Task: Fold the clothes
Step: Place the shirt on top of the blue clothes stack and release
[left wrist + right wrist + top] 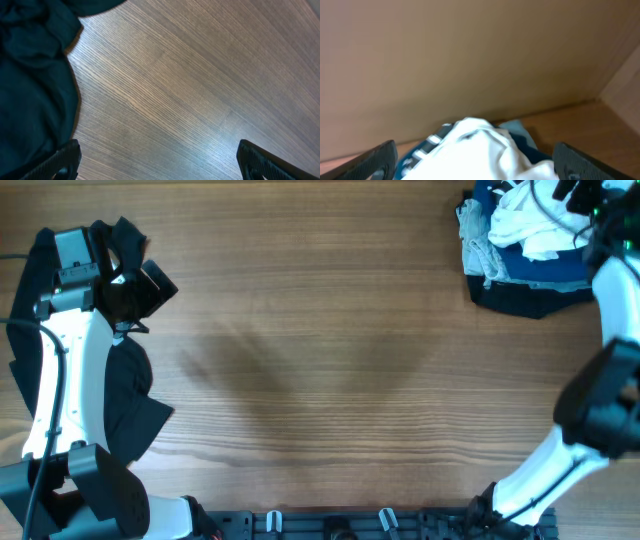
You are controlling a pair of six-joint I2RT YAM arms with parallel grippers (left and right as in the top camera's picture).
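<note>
A pile of clothes (520, 250) lies at the far right corner of the table, with a white garment (525, 225) on top of blue and dark ones. My right gripper (590, 200) hangs over the pile, open; the right wrist view shows the white garment (480, 150) between its spread fingers (480, 167), not gripped. A dark garment (125, 395) lies at the left edge under my left arm. My left gripper (135, 285) is open and empty above bare wood; the left wrist view shows its fingers (160, 162) wide apart and the dark cloth (32, 85) to the left.
The wooden table top (330, 370) stretches between the two arms. A plain brown wall (470, 55) stands behind the pile in the right wrist view. Clips line the front edge (330, 520).
</note>
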